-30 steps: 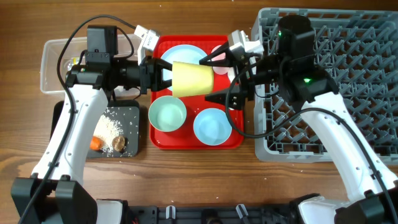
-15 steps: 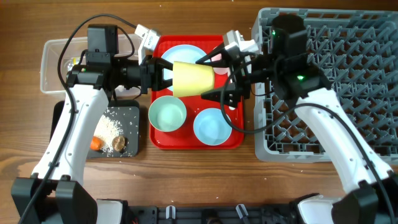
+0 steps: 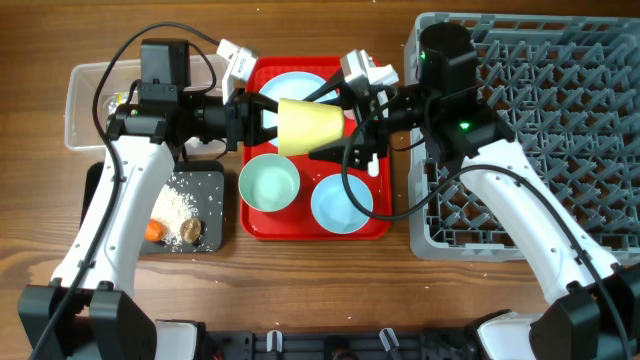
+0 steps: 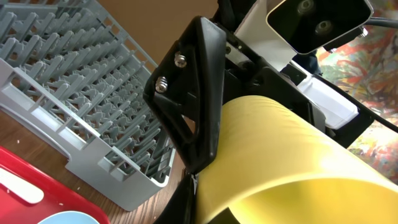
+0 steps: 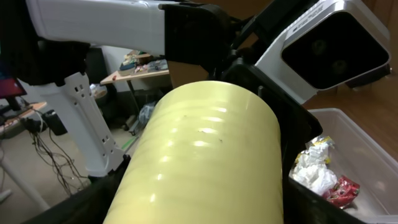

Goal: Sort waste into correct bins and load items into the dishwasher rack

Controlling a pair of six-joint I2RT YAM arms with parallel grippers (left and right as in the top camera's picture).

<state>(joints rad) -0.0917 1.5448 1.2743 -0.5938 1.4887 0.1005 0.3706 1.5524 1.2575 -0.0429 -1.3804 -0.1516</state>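
yellow cup (image 3: 300, 125) inside wide-open right claw (image 3: 316, 128)

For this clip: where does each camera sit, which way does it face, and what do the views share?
Overhead: above the table, looking straight down; left arm, right arm, left gripper and right gripper at either end of the yellow cup over the red tray.
Left wrist: on the left arm, facing right past the cup to the dishwasher rack; the right gripper's finger and camera show.
Right wrist: on the right arm, facing left past the cup to the clear bin; left arm shows.
Shared: all three see the cup.
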